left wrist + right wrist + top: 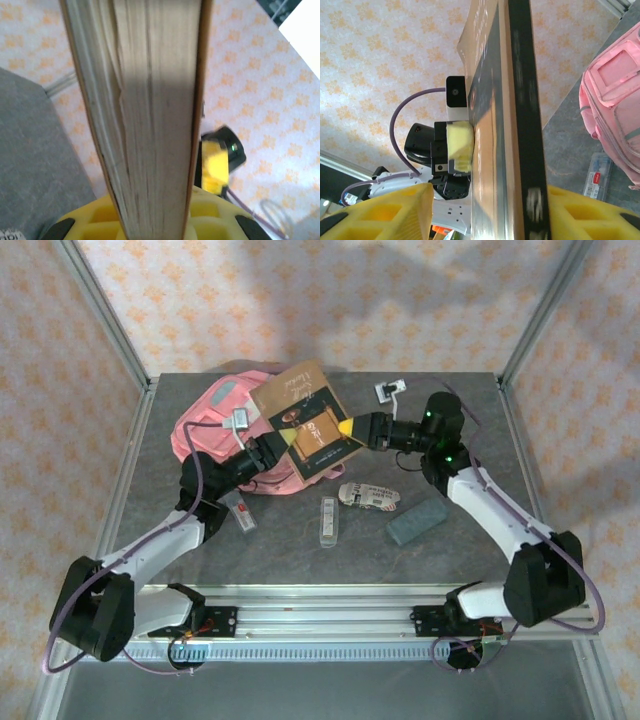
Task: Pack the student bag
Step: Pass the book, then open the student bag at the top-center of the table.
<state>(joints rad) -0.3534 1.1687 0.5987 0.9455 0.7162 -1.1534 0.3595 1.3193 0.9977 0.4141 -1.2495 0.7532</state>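
Note:
A brown and black book (305, 420) is held up on edge over the student bag (215, 415), a pink backpack lying at the back left of the table. My left gripper (278, 443) is shut on the book's left edge; in the left wrist view the page edges (150, 125) stand clamped between its yellow pads (100, 220). My right gripper (352, 428) is at the book's right edge and stands open. In the right wrist view a gap shows between its left finger (395, 210) and the cover (512, 100). The bag (615, 95) lies below, to the right.
On the grey table in front of the bag lie a small packet (243, 512), a clear tube (328, 520), a patterned pouch (368, 497) and a grey-green block (415, 522). The white thing at the back is my right wrist camera. Metal frame posts stand at the table's corners.

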